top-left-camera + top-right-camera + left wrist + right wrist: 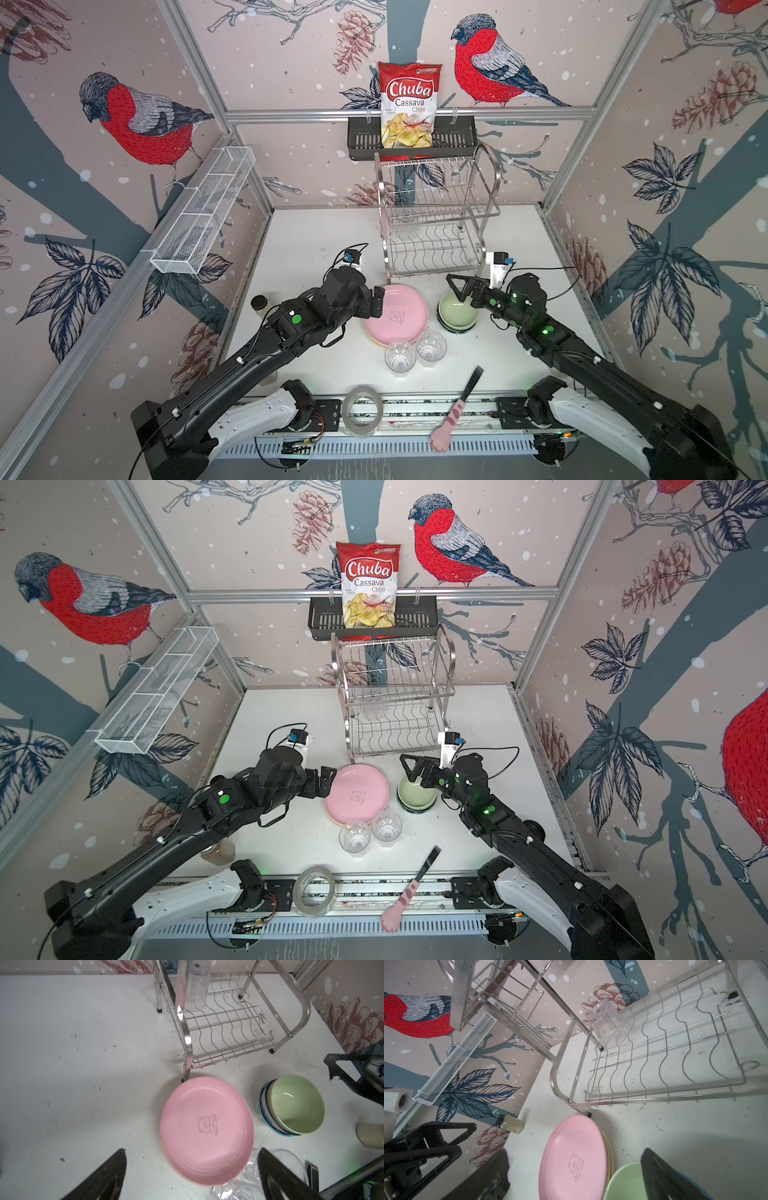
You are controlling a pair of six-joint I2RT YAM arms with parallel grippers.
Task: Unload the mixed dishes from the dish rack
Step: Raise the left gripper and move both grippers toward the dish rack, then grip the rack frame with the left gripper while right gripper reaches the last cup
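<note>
One clear glass (pixel 605 1022) we list tilted on the lower shelf of the dish rack (pixel 436 216), mid back edge of the table (pixel 316 249). Toward the front edge: pink plate stack (pixel 397 318), green bowl stack (pixel 457 313), two glasses (pixel 400 355). Over them, left gripper (pixel 192 1151) and right gripper (pixel 575 1150), both spread, empty.

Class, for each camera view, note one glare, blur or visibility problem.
Both top views: clear glasses nearly vanish against the white table. Left wrist view: glare on the rack upright, left fingers blurred. Right wrist view: right fingers blurred too.
</note>
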